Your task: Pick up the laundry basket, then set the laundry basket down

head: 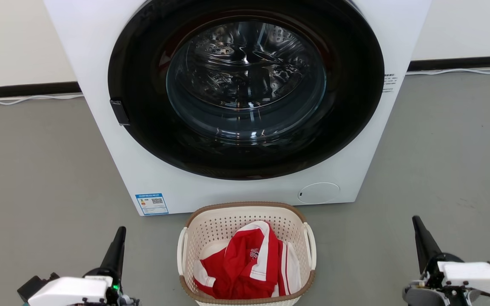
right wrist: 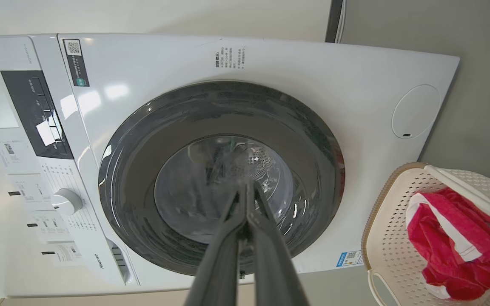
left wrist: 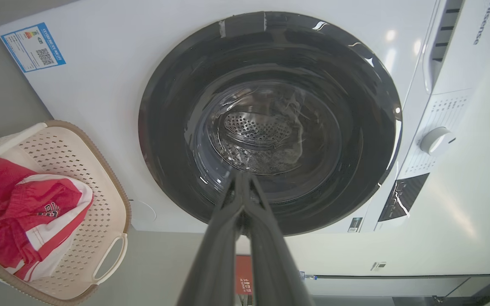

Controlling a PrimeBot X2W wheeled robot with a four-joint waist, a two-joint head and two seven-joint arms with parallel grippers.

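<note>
Tapering black fingers meet white boxy wrist housings; the left carries a small green light.

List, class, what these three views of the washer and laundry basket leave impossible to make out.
Head view: laundry basket, near end cut off by the bottom edge.
Head view: basket floor, hidden under the red and white garment.
Left wrist view: blue label on the washer, print too small to read.
Right wrist view: basket, cut by the right edge.
</note>
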